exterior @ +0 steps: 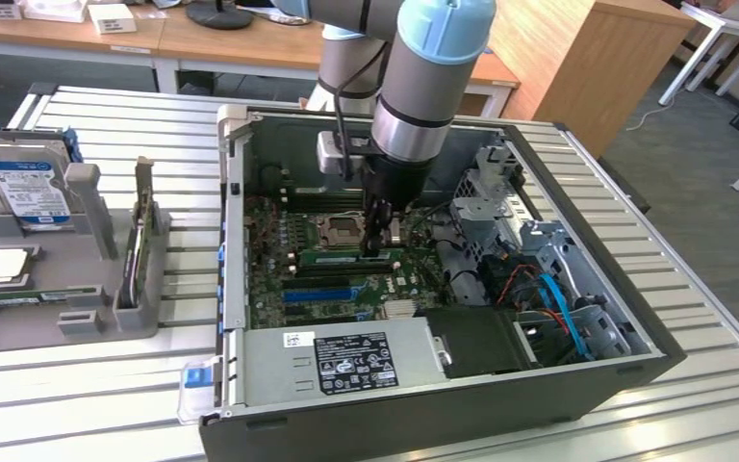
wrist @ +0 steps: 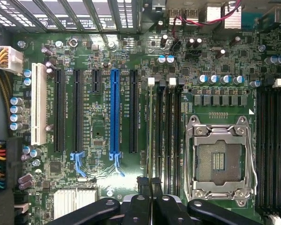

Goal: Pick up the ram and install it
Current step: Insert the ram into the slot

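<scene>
Pincer (wrist: 151,185) closed, apparently touching the ram (exterior: 350,259) on the motherboard (exterior: 280,284); sticker (exterior: 324,258) text unreadable.

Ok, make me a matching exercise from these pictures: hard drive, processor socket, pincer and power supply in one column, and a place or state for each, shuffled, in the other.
1. hard drive
2. processor socket
3. pincer
4. power supply

A. shut, low over the memory slots
B. empty, on the motherboard
C. propped in the grey holder, outside the case
D. silver box with a black label, inside the case

Pairs: 1-C, 2-B, 3-A, 4-D
</scene>
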